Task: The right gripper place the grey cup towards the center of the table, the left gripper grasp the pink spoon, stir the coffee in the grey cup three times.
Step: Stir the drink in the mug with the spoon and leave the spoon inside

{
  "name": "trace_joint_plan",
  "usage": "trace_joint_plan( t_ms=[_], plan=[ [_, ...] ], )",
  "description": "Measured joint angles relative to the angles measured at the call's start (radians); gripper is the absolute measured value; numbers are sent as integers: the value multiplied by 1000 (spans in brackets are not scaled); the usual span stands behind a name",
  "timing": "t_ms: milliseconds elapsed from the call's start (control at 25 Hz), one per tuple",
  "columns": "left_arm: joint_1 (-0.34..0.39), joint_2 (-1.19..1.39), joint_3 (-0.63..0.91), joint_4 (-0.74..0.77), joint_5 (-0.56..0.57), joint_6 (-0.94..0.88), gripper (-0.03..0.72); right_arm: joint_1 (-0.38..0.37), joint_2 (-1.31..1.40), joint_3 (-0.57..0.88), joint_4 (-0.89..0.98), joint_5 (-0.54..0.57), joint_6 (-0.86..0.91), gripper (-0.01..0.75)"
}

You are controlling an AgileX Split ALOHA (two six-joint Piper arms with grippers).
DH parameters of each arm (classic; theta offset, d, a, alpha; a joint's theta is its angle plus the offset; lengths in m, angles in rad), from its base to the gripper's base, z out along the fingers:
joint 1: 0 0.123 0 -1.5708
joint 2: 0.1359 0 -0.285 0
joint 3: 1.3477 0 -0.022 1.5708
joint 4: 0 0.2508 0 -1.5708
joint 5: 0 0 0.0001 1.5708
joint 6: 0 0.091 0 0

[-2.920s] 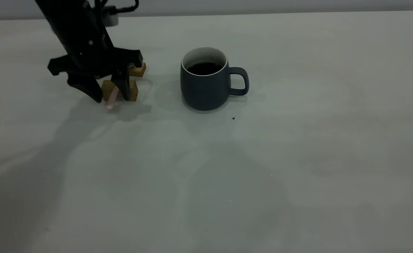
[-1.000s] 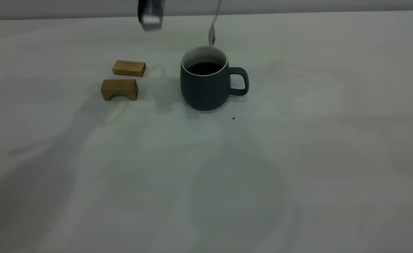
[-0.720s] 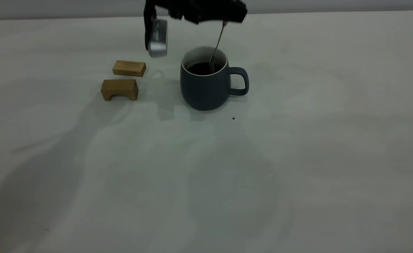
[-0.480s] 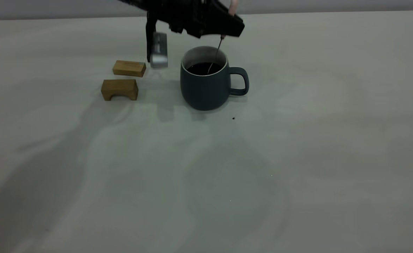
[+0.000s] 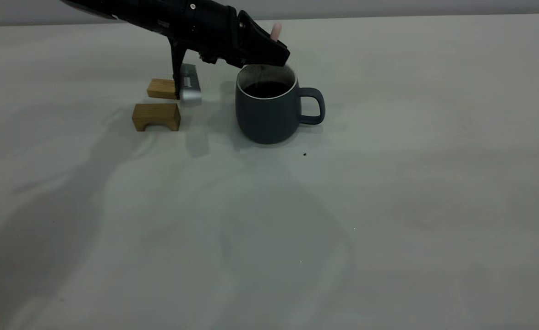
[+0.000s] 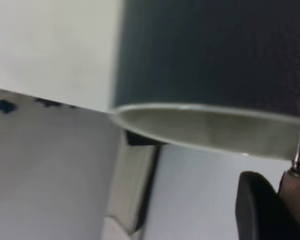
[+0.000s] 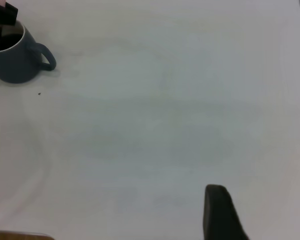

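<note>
The grey cup (image 5: 269, 112) stands upright on the table (image 5: 388, 206), handle to the right, with dark coffee (image 5: 266, 88) inside. My left gripper (image 5: 282, 58) hovers just over the cup's far rim, shut on the pink spoon (image 5: 276, 31). Only the pink handle end sticks up above the fingers; the bowl is hidden inside the cup. Close up in the left wrist view, the spoon's pink handle (image 6: 296, 192) sits beside a dark finger (image 6: 255, 205), right at the cup's rim (image 6: 205, 122). My right gripper (image 7: 262, 215) is open, far from the cup (image 7: 12, 62).
Two small wooden blocks (image 5: 156, 117) (image 5: 161, 88) lie left of the cup, under the left arm. A tiny dark speck (image 5: 305, 154) marks the table in front of the cup. Bare table stretches to the right and the front.
The left gripper took the spoon from the blocks, carried it over the cup and lowered it. Now the gripper sits lower, at the rim, and the metal neck still shows.
</note>
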Motion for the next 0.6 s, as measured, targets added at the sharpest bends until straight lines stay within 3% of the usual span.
trace_joint_plan(
  t_ms=[360, 600],
  plan=[
    [-64, 52, -2, -209, -9, 172, 110, 0, 0, 0, 0, 0, 0, 438],
    [-58, 59, -2, -122, 127, 149, 110, 0, 0, 0, 0, 0, 0, 438]
  ],
)
